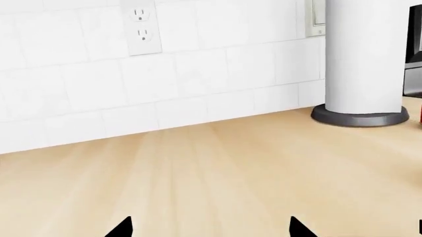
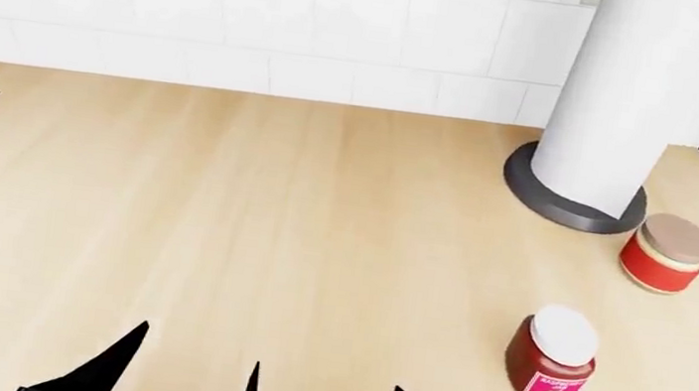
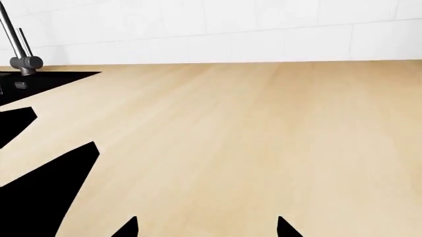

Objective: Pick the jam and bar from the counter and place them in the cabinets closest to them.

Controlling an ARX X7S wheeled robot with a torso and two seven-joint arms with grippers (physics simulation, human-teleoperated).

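A home kitchen is showing here. A long light beige wood-grain countertop is running along a wall of glossy white rectangular tiles, where a white double electrical socket is sitting. A tall white paper-towel roll on a dark grey round base is standing on the worktop, with a dark-red glass jam jar with a white lid and a squat red-banded jar with a tan lid nearby. A dark metal tap is rising beside a black sink recess.
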